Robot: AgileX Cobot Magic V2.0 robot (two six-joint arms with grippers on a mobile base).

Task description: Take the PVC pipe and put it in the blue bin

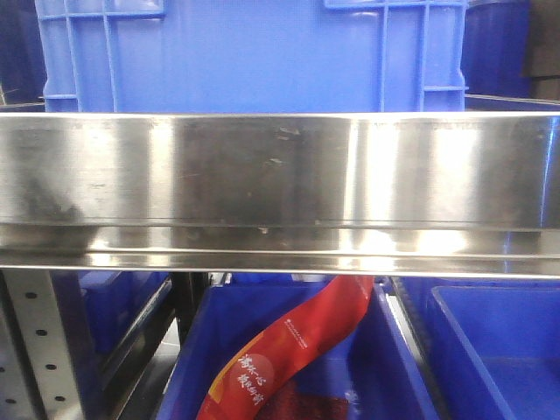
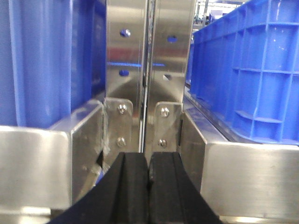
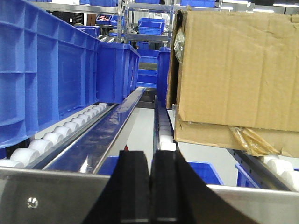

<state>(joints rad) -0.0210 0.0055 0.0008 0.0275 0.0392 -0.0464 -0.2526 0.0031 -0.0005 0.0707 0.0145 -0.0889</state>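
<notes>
Both the left pincer (image 2: 149, 186) and right pincer (image 3: 151, 186) are pressed together and empty, since no pipe is visible yet.

Left gripper (image 2: 149, 186) closed and empty, facing steel upright (image 2: 148, 70), blue bins (image 2: 252, 74) either side.

Visible robot parts are limited to the left gripper (image 2: 149, 184) and right gripper (image 3: 150, 186), each showing two matte black, flat-faced fingers that widen toward the base, with no markings, cables or screws discernible.
</notes>
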